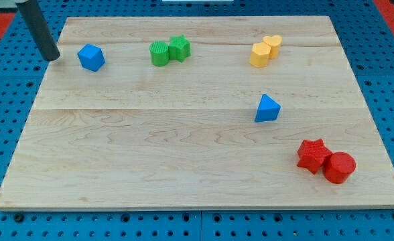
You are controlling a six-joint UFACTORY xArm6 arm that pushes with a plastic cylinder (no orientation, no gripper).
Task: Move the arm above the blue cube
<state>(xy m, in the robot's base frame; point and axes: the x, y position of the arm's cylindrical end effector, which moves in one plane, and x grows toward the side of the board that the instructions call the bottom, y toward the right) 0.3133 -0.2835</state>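
The blue cube (90, 57) sits near the board's top left corner. My rod comes down from the view's top left, and my tip (51, 56) rests at the board's left edge, just left of the blue cube with a small gap between them. A blue triangular block (267, 108) lies right of the board's centre.
A green cylinder (159, 53) touches a green star (179, 47) at the top middle. A yellow block (260, 54) and a yellow heart (273, 45) touch at the top right. A red star (313, 155) and a red cylinder (339, 167) touch at the bottom right. The wooden board (150, 161) lies on a blue pegboard.
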